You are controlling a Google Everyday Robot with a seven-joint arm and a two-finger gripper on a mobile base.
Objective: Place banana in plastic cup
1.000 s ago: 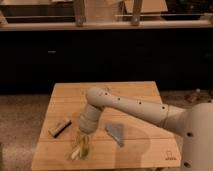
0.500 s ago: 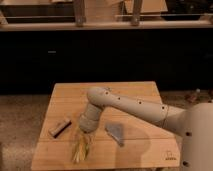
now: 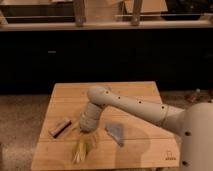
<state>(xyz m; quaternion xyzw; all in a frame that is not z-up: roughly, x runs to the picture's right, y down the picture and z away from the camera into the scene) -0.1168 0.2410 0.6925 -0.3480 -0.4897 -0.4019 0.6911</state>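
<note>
My gripper [image 3: 80, 149] hangs from the pale arm and points down at the front left part of the wooden table [image 3: 135, 95], well above its surface. A faint green tint at the gripper tip [image 3: 85, 145] may be the plastic cup; it is mostly hidden by the gripper. I cannot pick out the banana apart from the gripper's yellowish tip, so I cannot tell whether it is held.
A brown rectangular block [image 3: 59, 127] lies left of the gripper. A flat grey-blue triangular piece [image 3: 116, 133] lies to its right. The robot's white body [image 3: 195, 140] fills the lower right. A dark counter front runs behind the table.
The gripper has hardly moved since a second ago, but its fingers have opened wider. The block and the triangular piece have not moved.
</note>
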